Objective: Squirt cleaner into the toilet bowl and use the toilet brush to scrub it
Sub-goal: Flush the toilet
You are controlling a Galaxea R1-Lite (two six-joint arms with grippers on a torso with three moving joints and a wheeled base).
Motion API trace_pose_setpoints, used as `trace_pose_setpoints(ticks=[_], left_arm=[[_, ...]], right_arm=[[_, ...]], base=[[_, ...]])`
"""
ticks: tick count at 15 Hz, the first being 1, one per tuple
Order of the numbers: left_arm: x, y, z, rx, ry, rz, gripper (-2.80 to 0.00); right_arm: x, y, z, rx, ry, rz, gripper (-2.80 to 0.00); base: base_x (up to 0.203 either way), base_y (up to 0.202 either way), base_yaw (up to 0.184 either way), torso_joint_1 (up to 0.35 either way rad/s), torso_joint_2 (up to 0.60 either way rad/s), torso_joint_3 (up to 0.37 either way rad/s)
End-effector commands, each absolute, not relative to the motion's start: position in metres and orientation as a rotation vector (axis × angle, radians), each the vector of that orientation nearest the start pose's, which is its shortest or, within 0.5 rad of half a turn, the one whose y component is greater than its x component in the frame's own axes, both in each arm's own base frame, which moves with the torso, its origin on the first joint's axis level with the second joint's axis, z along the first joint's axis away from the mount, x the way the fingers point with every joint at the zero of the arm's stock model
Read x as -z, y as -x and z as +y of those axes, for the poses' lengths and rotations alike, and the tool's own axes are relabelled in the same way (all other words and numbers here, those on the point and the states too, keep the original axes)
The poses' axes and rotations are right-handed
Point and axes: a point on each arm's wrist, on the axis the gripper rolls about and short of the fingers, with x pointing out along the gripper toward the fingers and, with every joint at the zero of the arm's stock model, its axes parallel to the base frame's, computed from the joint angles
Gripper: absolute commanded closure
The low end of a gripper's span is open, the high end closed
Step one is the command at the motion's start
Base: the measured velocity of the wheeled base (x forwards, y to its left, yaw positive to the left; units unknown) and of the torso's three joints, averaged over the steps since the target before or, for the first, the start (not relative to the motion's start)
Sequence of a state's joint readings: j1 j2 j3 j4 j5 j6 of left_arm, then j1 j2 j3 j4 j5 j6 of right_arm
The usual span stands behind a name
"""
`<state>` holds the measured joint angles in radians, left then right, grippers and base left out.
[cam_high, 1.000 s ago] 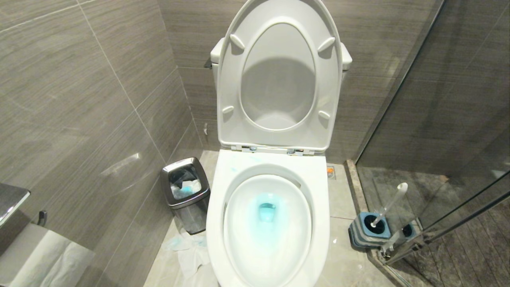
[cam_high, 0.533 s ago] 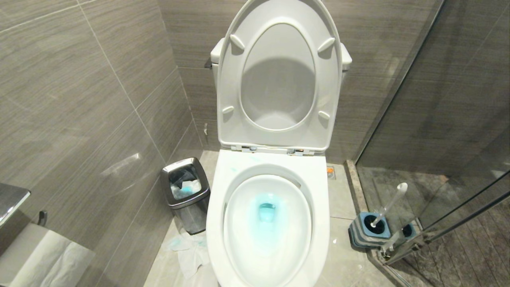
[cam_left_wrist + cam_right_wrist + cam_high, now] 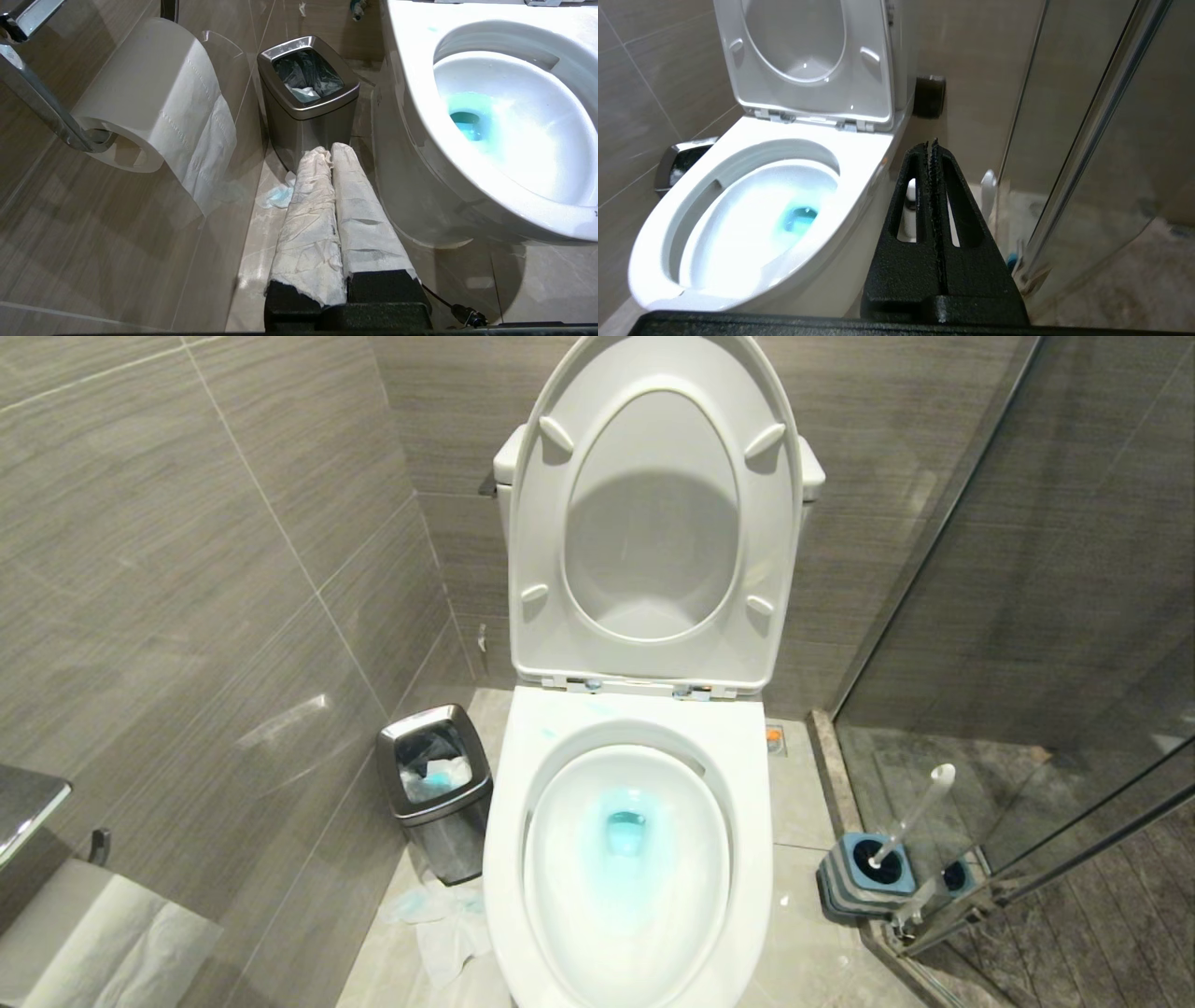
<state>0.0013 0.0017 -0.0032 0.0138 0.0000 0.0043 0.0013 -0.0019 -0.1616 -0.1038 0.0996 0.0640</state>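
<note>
Left gripper (image 3: pixel 332 151) is held well short of the steel waste bin (image 3: pixel 308 100), its paper-wrapped fingers pressed together on nothing. The toilet bowl (image 3: pixel 747 859) already holds turquoise cleaner (image 3: pixel 624 833). The toilet brush (image 3: pixel 910 817) stands in its striped holder (image 3: pixel 864 877) right of the bowl, handle leaning up toward the glass; right gripper (image 3: pixel 934 154), clamped together and empty, is judged nearer, the handle still some way ahead and to the right of its tips.

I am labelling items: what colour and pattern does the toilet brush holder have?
The holder has blue and grey stripes, clearest in the head view.
</note>
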Motion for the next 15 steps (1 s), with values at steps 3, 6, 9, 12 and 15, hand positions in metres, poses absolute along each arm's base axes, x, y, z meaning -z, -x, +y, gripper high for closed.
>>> trace_pose_setpoints(ticks=[3,6,9,12,15], left_arm=[[-0.075,0.023,0.000,-0.002,-0.005,0.014,0.00],[-0.075,0.023,0.000,-0.002,-0.005,0.014,0.00],[-0.075,0.023,0.000,-0.002,-0.005,0.014,0.00],[-0.075,0.023,0.000,-0.002,-0.005,0.014,0.00],[-0.075,0.023,0.000,-0.002,-0.005,0.014,0.00]], right_arm=[[-0.100,0.027,0.002,-0.104,-0.054,-0.194,0.00],[-0.094,0.025,0.002,-0.100,-0.049,-0.180,0.00],[-0.093,0.024,0.002,-0.089,-0.047,-0.168,0.00],[-0.092,0.024,0.001,-0.044,-0.017,-0.162,0.00],[-0.090,0.024,0.000,0.011,-0.020,-0.145,0.00]], base=[[0.000,0.000,0.000,0.000,0.00,0.000],[0.000,0.000,0.000,0.000,0.00,0.000],[0.000,0.000,0.000,0.000,0.00,0.000],[0.000,0.000,0.000,0.000,0.00,0.000],[0.000,0.000,0.000,0.000,0.00,0.000]])
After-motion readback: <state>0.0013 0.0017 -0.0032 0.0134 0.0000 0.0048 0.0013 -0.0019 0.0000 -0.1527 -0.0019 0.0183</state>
